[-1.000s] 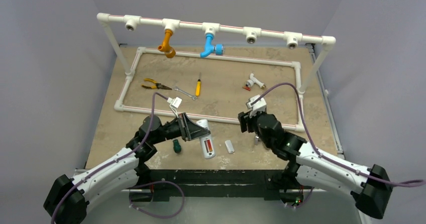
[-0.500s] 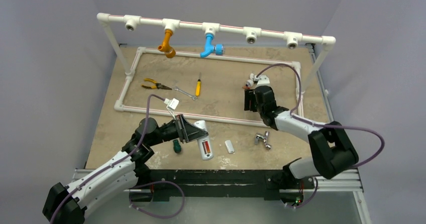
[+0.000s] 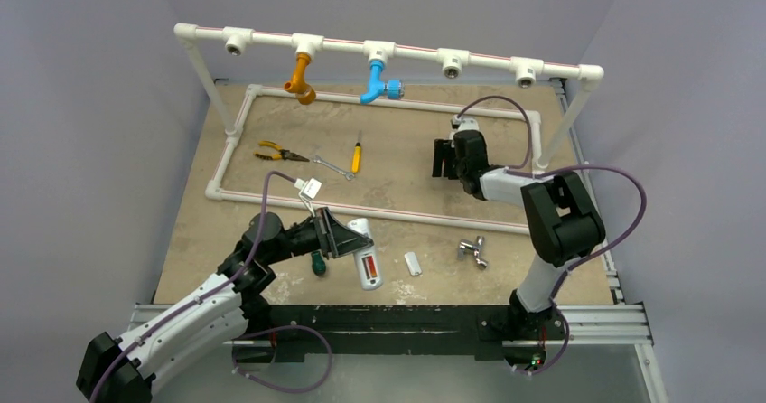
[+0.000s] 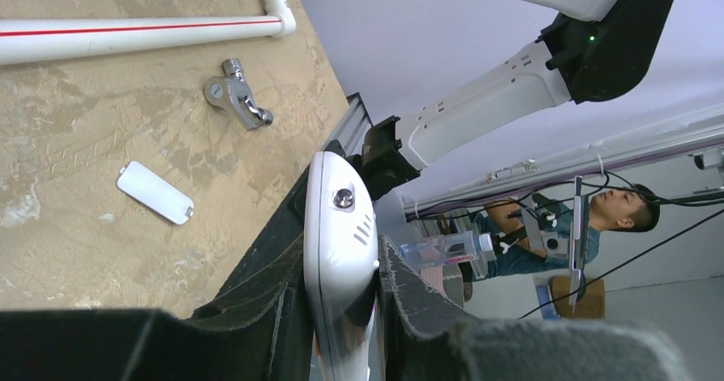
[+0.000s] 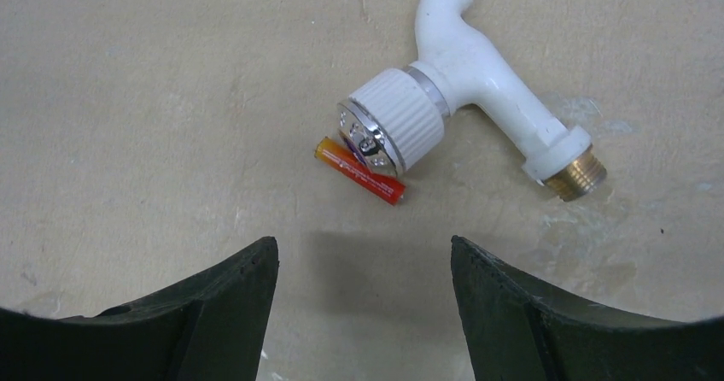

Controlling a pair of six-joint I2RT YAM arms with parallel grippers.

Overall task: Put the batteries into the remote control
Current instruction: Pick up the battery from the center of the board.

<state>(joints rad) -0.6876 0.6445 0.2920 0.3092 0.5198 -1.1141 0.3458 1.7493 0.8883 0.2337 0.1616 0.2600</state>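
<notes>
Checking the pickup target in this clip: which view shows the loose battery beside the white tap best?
Right wrist: the battery lies in plain view against the white tap and its knob, just ahead of the open right hand. In the top external view that hand hides it. The left wrist view misses it.

Here's what I've got on my tan counter [image 3: 397, 141]: pliers [image 3: 275, 154], a wrench [image 3: 332, 166], a yellow screwdriver [image 3: 357, 156], a metal tap fitting [image 3: 471, 251], a small white cover [image 3: 413, 263], plus a battery [image 5: 384, 189] touching a white tap [image 5: 478, 82].

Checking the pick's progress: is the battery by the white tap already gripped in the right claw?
No, the battery lies on the table beside the knob of the white tap, beyond the open right claw.
</notes>
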